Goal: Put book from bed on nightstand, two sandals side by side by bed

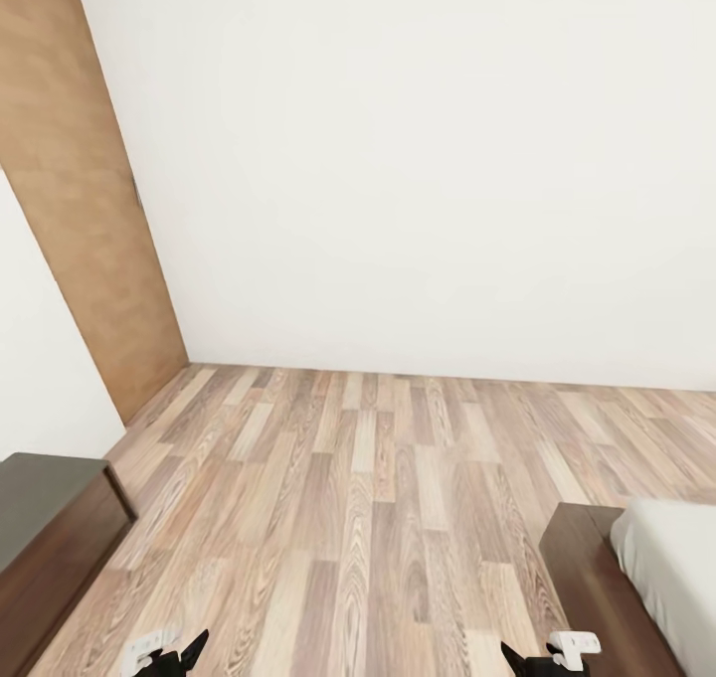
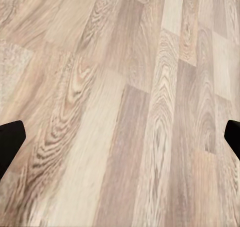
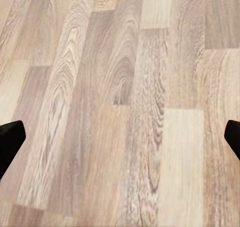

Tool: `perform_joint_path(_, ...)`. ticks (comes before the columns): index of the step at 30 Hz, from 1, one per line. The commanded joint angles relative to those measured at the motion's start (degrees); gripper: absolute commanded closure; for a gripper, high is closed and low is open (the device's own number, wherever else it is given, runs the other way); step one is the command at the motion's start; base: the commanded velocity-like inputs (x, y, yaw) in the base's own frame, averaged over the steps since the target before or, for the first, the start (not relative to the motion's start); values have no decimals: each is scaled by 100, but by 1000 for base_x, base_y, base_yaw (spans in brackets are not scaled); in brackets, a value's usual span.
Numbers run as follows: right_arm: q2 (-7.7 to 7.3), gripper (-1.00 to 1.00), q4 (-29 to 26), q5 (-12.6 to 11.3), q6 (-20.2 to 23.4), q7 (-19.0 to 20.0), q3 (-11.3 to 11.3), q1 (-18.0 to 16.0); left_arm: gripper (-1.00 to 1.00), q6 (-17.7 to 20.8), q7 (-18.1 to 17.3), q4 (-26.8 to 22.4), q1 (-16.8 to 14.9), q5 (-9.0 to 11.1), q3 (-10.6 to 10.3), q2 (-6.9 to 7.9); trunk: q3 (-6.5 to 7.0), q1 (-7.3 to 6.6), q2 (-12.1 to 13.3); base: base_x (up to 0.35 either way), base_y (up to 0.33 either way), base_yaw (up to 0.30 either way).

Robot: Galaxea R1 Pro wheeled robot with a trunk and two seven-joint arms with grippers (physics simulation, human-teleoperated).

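Note:
A corner of the bed (image 1: 587, 583) shows at the lower right of the head view, with its dark-brown platform base and pale-grey mattress (image 1: 671, 568). My left gripper (image 1: 179, 657) and right gripper (image 1: 527, 659) hang low at the bottom edge, over bare wood-plank floor. In the left wrist view the left gripper (image 2: 120, 142) is open, its black fingertips (image 2: 10, 142) far apart with only floor between them. The right gripper (image 3: 120, 139) in its wrist view is likewise open, fingertips (image 3: 10, 142) wide over planks. The book and the sandals are out of view.
A low dark-brown wooden cabinet (image 1: 45, 528) with a glossy top stands at the lower left. A brown wooden door (image 1: 80, 210) is in the left wall and a white wall (image 1: 418, 160) runs ahead. Wood-plank floor (image 1: 378, 478) lies between the cabinet and the bed.

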Motion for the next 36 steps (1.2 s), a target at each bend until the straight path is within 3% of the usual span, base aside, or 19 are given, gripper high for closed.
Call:
perform_joint_path(1, 2, -100, 23, -61, -25, 41, 44, -9, -100, -34, -20, 7, -6, -61, 46, -1, -6, 3, -3, 329, 0, 0)
perform_joint_path(36, 2, -100, 23, -61, -25, 51, 44, -9, -100, -34, -24, 7, -6, -61, 46, -1, -6, 3, -3, 329, 0, 0)
